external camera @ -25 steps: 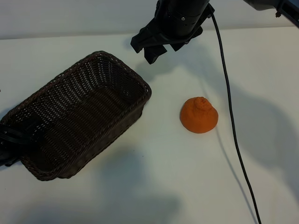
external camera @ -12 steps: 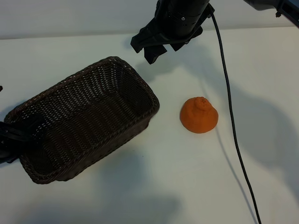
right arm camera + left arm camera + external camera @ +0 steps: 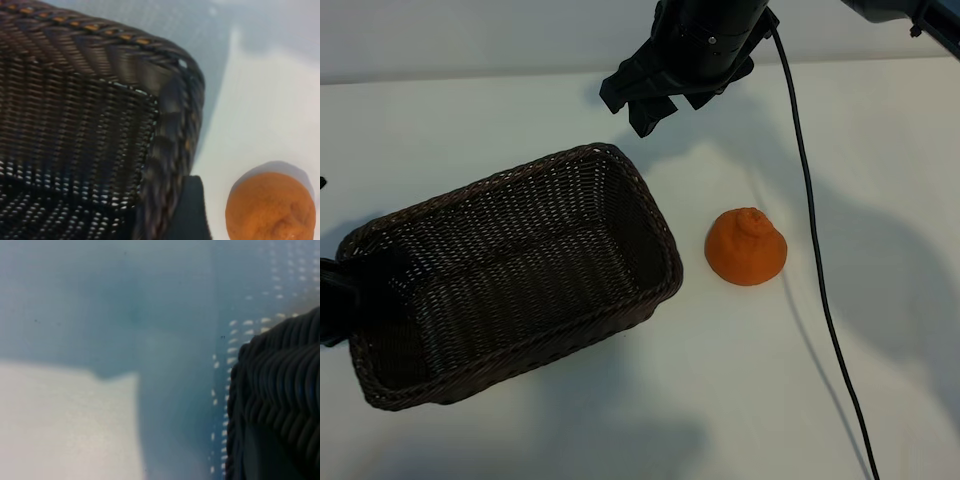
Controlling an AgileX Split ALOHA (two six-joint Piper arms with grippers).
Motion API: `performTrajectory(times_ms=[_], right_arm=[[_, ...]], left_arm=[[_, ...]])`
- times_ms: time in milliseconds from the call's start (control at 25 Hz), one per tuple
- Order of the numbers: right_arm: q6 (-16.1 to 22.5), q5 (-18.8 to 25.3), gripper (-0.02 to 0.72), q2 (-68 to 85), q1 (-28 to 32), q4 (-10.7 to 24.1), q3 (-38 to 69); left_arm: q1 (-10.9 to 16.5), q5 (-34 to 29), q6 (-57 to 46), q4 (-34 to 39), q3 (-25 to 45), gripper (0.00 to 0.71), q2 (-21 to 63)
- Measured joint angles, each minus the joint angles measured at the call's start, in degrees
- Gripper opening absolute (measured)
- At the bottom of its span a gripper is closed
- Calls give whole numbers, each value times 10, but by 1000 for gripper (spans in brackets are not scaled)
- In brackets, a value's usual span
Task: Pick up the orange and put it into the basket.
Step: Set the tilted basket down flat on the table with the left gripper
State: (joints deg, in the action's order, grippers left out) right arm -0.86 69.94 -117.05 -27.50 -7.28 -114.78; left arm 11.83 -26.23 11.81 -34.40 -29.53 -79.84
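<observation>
Left gripper [image 3: 342, 300] low at the near left edge, fingers clamped. Right gripper [image 3: 642, 95] hangs high at the far side, jaws spread wide.

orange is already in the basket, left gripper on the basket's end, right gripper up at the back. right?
Not quite. The orange is on the table, beside the basket, not in it; the exterior view shows this. The left gripper is at the basket's end, the right gripper at the back.

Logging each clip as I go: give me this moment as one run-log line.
left gripper: shut on basket rim, basket swung toward orange | right gripper: open, hovering beyond basket | orange: on table, not yet in basket
</observation>
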Motion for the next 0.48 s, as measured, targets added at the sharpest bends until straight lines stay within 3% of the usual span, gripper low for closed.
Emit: performTrajectory(times_ms=[280,480], right_arm=[[0,0,593,0,0,0,0],[0,0,593,0,0,0,0]], left_arm=[[70,-55,143,-65,-6,155,1],[76,-95,162,-51,-49,155,1]])
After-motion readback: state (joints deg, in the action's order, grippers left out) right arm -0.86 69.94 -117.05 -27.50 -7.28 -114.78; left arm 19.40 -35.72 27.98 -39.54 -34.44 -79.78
